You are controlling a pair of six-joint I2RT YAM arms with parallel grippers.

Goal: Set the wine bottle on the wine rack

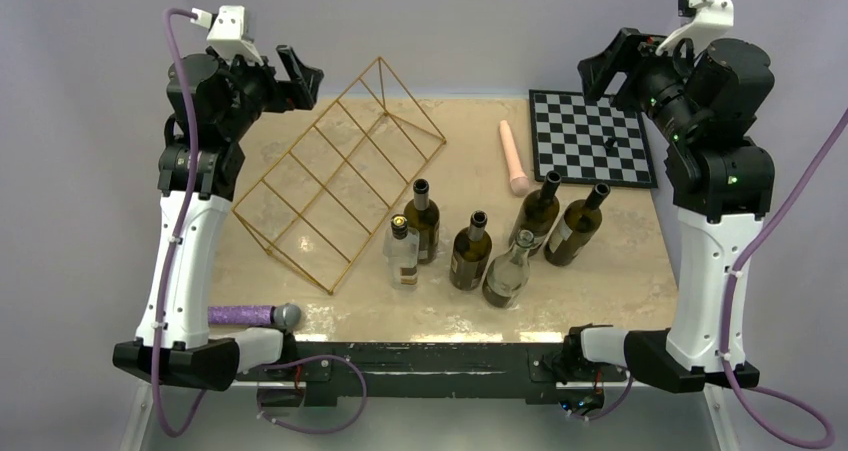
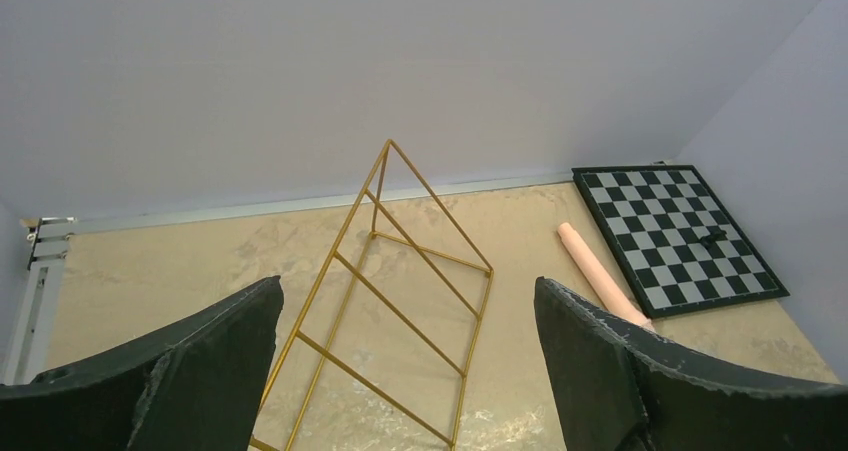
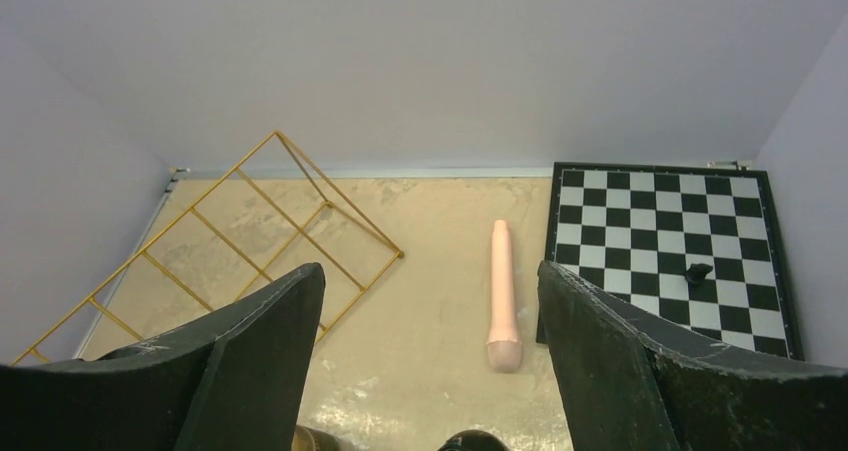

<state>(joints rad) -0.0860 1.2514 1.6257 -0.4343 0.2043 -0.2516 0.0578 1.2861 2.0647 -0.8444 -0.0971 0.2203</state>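
Observation:
The gold wire wine rack stands on the left half of the table, empty; it also shows in the left wrist view and the right wrist view. Several wine bottles stand upright in a group at the middle front, some dark, two clear. My left gripper is open and empty, raised high at the back left above the rack. My right gripper is open and empty, raised high at the back right.
A black-and-white chessboard with one dark piece lies at the back right. A pink microphone-shaped object lies beside it. A purple microphone lies at the front left edge. Grey walls enclose the table.

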